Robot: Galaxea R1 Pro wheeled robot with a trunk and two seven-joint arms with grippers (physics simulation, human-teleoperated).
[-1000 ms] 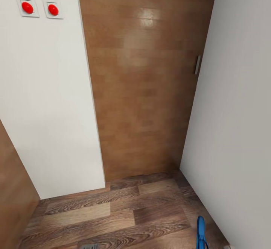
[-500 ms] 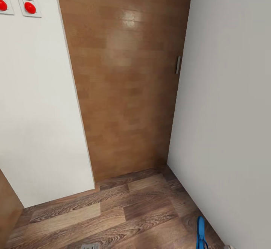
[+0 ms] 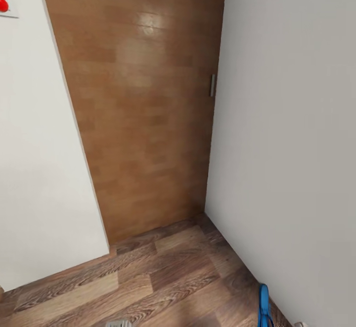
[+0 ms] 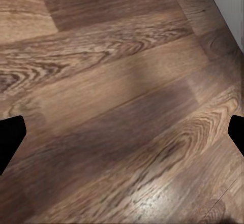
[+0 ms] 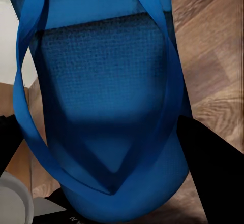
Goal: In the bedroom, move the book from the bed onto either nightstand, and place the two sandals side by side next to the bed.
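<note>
One blue sandal [image 5: 109, 97] hangs close in front of the right wrist camera, its thin straps meeting in a V. My right gripper [image 5: 109, 155] is shut on it, a black finger [image 5: 213, 178] on either side of the sole. In the head view the same sandal [image 3: 264, 307] shows edge-on at the bottom right, above the plank floor. My left gripper [image 4: 123, 135] is open over bare wood planks, with its black fingertips [image 4: 10, 140] at the picture's two edges and nothing between them. The bed, the book and the nightstand are out of view.
A brown wooden door [image 3: 143, 119] with a small metal handle [image 3: 213, 85] stands ahead in a corner. White walls flank it, the left one [image 3: 39, 169] carrying a red switch [image 3: 2, 3] and the right one [image 3: 296, 144] close by. Brown plank floor [image 3: 163, 282] lies below.
The whole head view has swung to the right: door, handle and red switches have slid leftward in the picture. The sandal keeps its place at the bottom right, carried along.
</note>
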